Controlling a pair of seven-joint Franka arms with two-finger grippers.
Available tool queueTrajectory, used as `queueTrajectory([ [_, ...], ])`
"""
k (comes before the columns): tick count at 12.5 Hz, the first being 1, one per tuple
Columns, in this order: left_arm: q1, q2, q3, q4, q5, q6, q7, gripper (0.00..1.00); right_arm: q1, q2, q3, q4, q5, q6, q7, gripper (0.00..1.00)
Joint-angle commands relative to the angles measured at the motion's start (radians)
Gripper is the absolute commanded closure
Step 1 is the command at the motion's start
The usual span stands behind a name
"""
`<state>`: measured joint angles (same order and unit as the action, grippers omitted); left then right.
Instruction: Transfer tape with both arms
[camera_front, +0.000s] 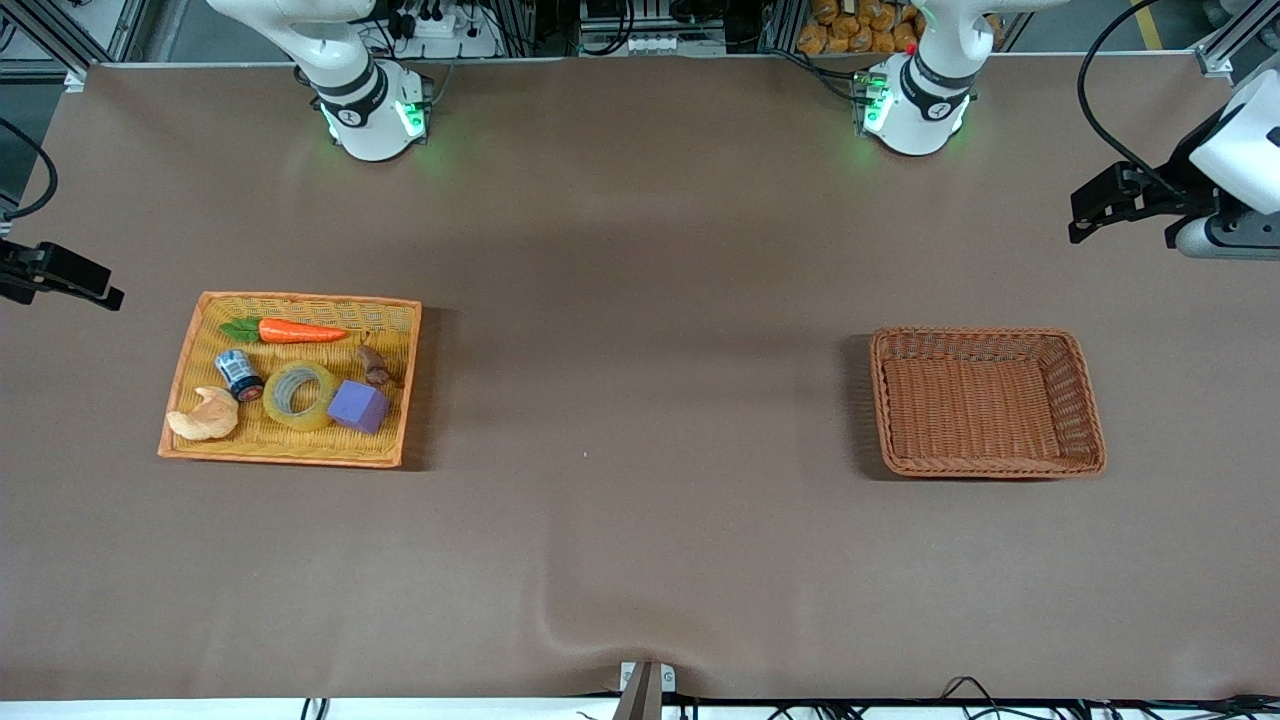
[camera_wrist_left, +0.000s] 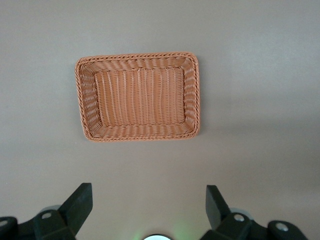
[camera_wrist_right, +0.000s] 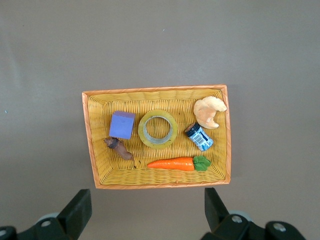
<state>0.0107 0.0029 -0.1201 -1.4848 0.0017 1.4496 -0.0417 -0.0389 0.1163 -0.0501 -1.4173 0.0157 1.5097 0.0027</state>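
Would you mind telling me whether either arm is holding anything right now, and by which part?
Nothing is held. Both tools are open and empty: the left tool hangs over the brown basket, the right tool over the yellow tray, where the tape lies flat.

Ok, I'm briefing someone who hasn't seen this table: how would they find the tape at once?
Look at the yellow tray toward the right arm's end of the table. The tape lies flat in it, between the purple cube and the small can, with the carrot farther from the front camera. It is the only ring there: yellowish, translucent, with a hollow centre.
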Motion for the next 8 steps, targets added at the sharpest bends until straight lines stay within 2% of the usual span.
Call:
queueTrajectory([
  [1,0.014,-0.008,-0.001,0.006,-0.022,-0.009,0.006,0.0,-0.004,0.005,0.006,0.009,0.006,-0.006,0.014,0.0],
  [8,0.011,0.002,-0.01,0.008,-0.038,-0.006,-0.003,0.0,-0.001,0.016,0.007,-0.018,0.032,0.004,0.016,0.0],
])
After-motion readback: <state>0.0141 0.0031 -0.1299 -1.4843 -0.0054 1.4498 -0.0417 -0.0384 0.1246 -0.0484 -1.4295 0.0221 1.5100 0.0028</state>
